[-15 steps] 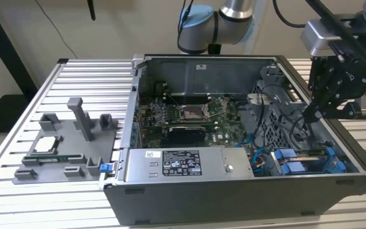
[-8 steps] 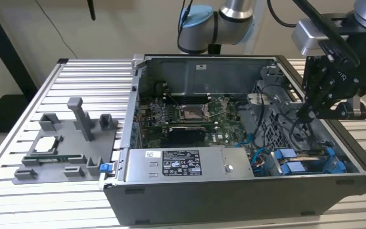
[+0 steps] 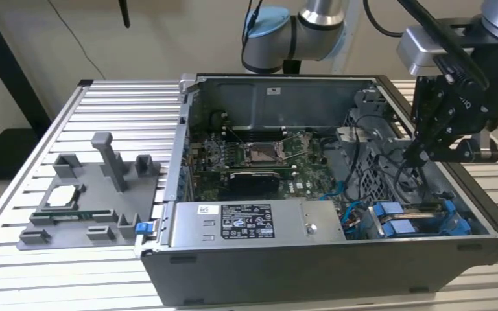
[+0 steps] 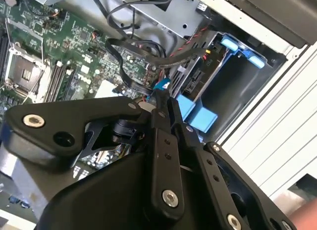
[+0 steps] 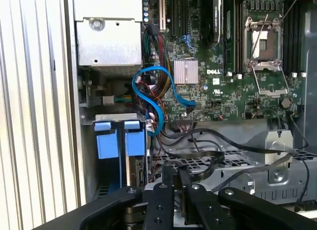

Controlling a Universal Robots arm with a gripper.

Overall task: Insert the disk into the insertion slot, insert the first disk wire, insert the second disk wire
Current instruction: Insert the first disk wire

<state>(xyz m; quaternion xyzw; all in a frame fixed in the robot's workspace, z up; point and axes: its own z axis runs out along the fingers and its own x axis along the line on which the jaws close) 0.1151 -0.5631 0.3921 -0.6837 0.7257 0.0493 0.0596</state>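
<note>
The gripper (image 3: 412, 157) hangs above the open case (image 3: 318, 265). In the exterior view it is at about 3 o'clock of the case. In both wrist views its two black fingers (image 5: 166, 190) are almost pressed together, with just a thin gap at the tips. I cannot tell if something thin is pinched between them. The tips (image 4: 159, 102) are just beside the end of a blue wire (image 4: 161, 84) and near some black wires (image 4: 133, 47). I cannot tell if they touch any of these.

The case holds many things. The green board (image 3: 258, 155) lies in its middle. The silver box (image 3: 249, 223) with a label is at 6 o'clock. The grey cage (image 5: 115, 117) is in the corner at about 4 o'clock, below the gripper. The disk (image 5: 133, 143) stands in its slot (image 3: 422, 217) in the cage, and its blue end shows. A second blue frame (image 5: 106, 143) is just beside it. The blue wire loops from the board toward the cage. Black wires lie over a grey metal grid (image 5: 198, 163) near the fingers.

The case sits on a ribbed metal table (image 3: 119, 97). At 9 o'clock of the case lies a grey tray (image 3: 76, 220) with small parts standing on it.
</note>
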